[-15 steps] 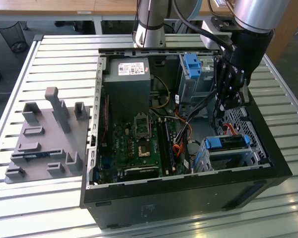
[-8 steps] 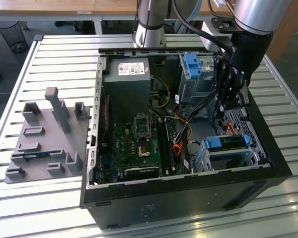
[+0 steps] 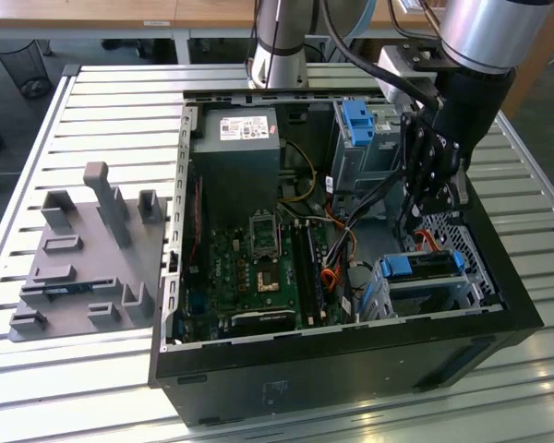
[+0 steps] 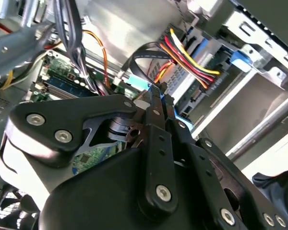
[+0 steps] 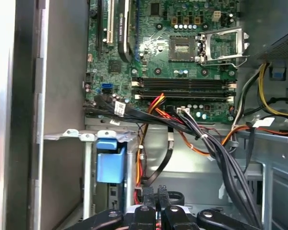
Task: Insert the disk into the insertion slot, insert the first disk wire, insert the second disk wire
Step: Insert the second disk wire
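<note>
The disk (image 3: 423, 266), in its blue carrier, lies inside the insertion slot (image 3: 448, 295) at the case's front corner, on the exterior view's right. Its blue end (image 5: 110, 160) sits in the metal cage (image 5: 67, 136). A bundle of yellow, red and black wires (image 4: 192, 62) runs to the disk's end (image 4: 194, 88). My gripper (image 3: 439, 198) hangs just above the slot. In both wrist views its fingers (image 4: 153, 115) are shut on the end of a flat black wire (image 4: 137, 52) that loops up from the case floor (image 5: 158, 167).
The open computer case (image 3: 351, 360) holds a motherboard (image 3: 258, 268), a power supply (image 3: 235, 152) and a taller grey bay with a blue latch (image 3: 355, 120). Loose cables (image 5: 221, 153) cross beside the slot. A grey fixture plate (image 3: 83, 258) lies on the slatted table.
</note>
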Motion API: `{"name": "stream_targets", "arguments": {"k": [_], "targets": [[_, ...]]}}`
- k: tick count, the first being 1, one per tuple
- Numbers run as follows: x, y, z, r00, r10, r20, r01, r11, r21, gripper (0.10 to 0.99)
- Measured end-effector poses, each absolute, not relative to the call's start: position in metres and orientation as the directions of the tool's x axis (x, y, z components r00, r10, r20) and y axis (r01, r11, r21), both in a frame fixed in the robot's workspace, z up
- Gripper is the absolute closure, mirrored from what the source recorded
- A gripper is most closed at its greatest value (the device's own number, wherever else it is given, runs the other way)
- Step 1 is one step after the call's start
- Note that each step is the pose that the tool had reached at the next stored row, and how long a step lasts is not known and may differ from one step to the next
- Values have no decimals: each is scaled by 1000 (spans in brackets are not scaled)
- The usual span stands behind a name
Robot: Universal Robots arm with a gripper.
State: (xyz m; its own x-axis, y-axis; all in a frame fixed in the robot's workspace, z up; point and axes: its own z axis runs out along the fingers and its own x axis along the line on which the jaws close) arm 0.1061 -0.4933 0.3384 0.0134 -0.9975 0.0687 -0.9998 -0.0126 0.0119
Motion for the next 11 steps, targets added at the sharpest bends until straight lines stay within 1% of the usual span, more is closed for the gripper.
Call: {"name": "stream_targets", "arguments": {"k": [7, 11], "targets": [[106, -505, 338, 13, -998, 66, -1000, -13, 12, 937], [106, -510, 338, 13, -998, 54, -1000, -13, 12, 937]]}}
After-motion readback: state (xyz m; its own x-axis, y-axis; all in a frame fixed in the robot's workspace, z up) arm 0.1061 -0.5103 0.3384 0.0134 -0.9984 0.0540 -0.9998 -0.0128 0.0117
